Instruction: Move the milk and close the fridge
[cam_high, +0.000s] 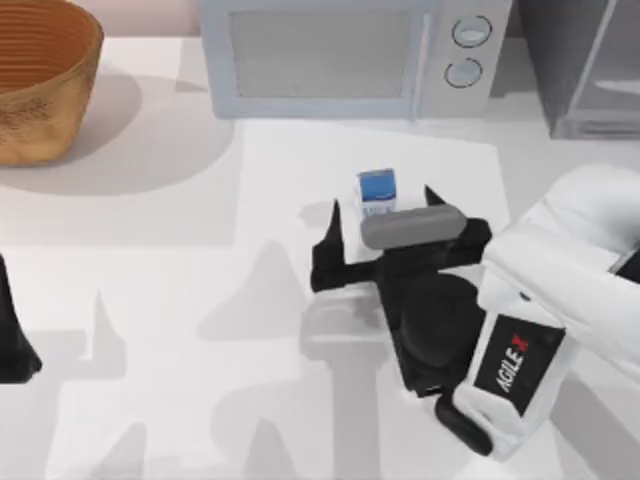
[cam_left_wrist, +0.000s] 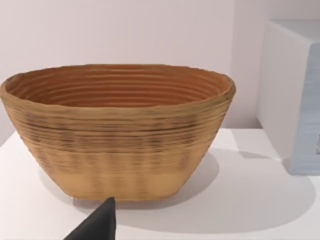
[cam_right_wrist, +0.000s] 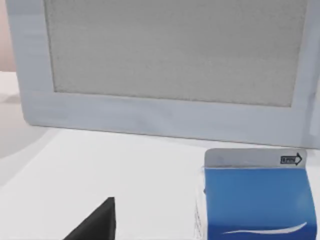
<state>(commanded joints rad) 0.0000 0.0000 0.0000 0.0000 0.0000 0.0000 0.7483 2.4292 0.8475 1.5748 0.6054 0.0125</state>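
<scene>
Two pointed black fingers of the right gripper (cam_high: 381, 205) flank the gable-topped milk (cam_high: 377, 191).

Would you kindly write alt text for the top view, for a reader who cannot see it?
The right gripper, jaws open, straddles a small blue and white milk carton standing before a light grey microwave. A woven brown basket sits far left, a dark grey fridge far right.

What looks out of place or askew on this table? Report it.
Nothing is spilled or damaged. The milk stands upright on the table in front of the microwave, between the open fingers of the right gripper. The fridge door looks ajar. The left gripper sits parked at the left edge.
</scene>
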